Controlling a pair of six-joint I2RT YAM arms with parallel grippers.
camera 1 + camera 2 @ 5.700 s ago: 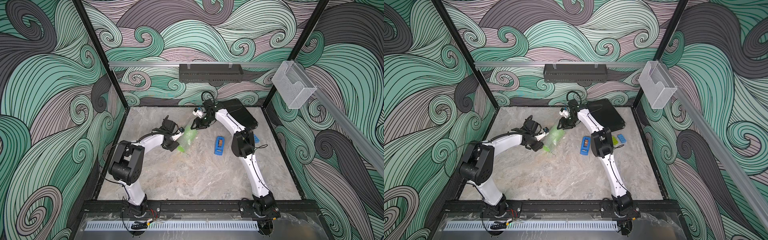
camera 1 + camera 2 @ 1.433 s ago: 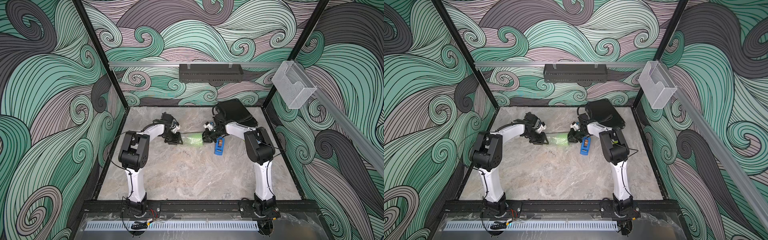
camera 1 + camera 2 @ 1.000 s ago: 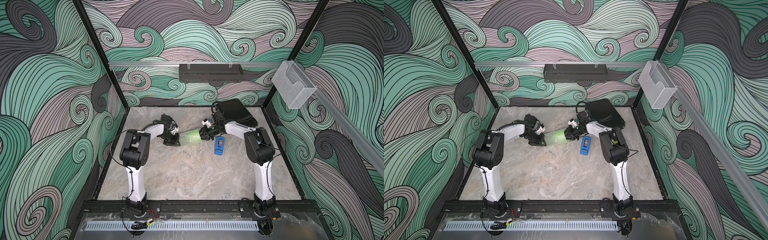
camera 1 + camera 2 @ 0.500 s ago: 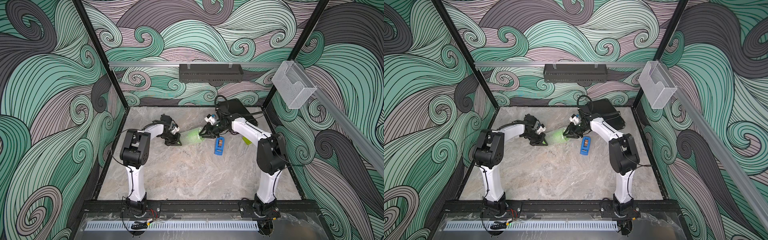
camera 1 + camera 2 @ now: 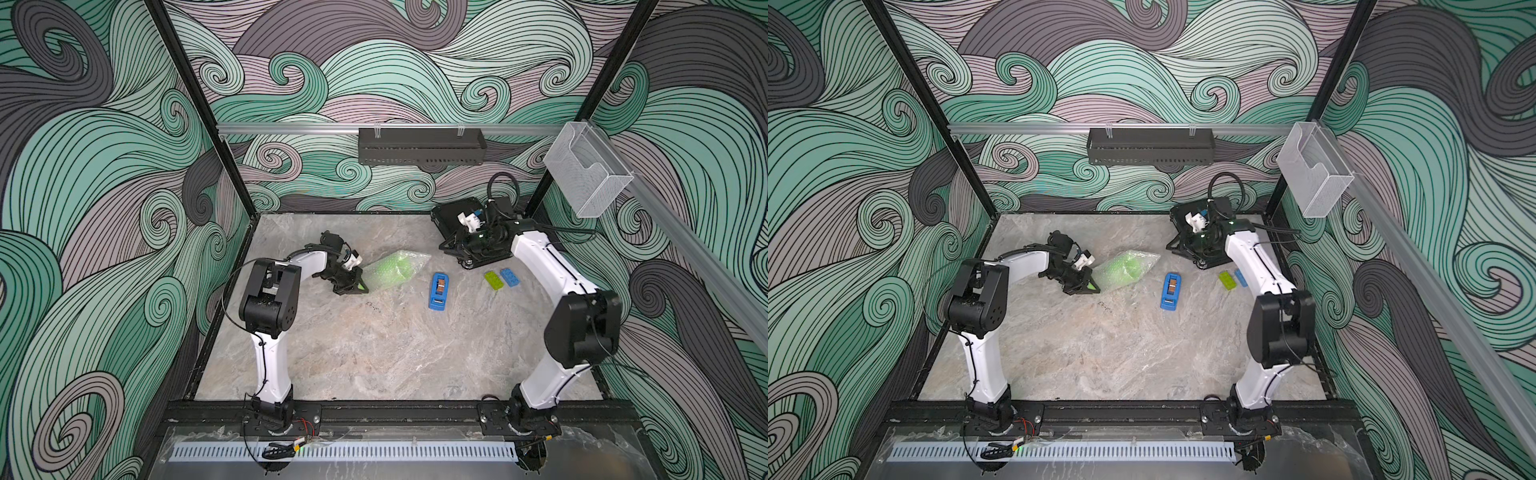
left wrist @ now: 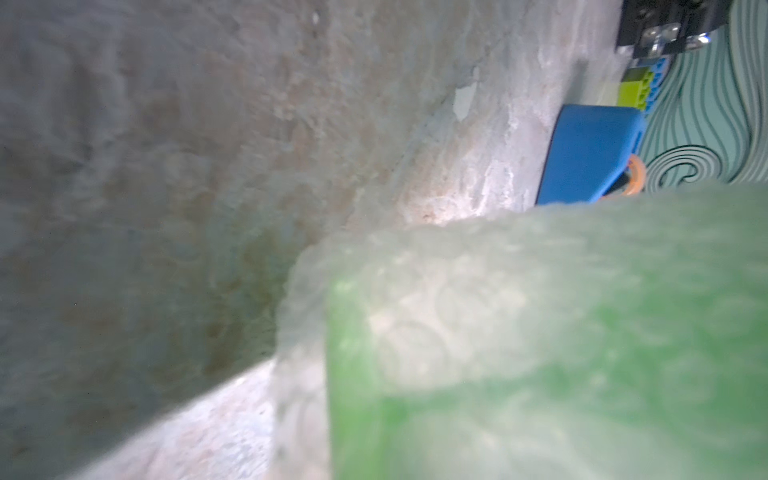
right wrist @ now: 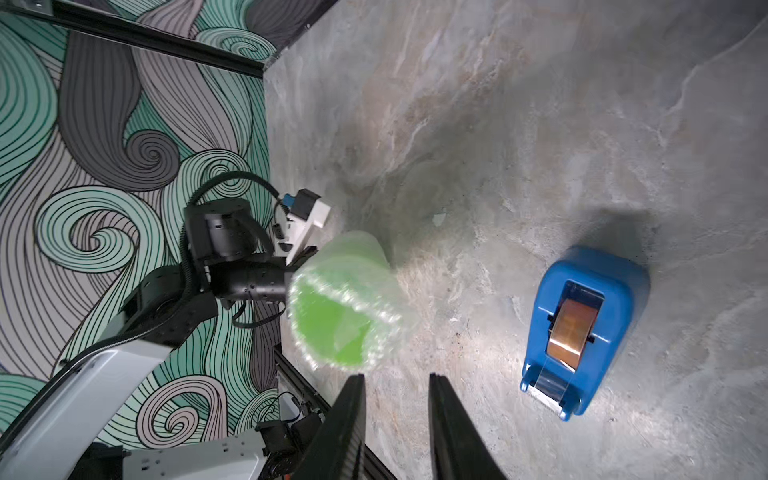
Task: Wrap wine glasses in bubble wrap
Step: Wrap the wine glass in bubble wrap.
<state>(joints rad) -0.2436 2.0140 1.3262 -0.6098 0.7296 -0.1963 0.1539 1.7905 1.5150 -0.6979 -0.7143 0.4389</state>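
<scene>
Both top views are bright, evenly lit from above and sharp across the worktop, with only faint, soft shadows beneath the arms. Wide-angle distortion makes the black posts lean outward toward 10 and 2 o'clock. The left wrist view is badly out of focus. The bubble wrap sits too near the lens and smears from 3 to 6 o'clock, with the goblet a green haze behind it. A dim grey shadow covers 9 o'clock. The right wrist view is clearer: the tape dispenser is crisp and throws a shadow toward 12 o'clock, and the right pincer is a dark silhouette at 6 o'clock.
</scene>
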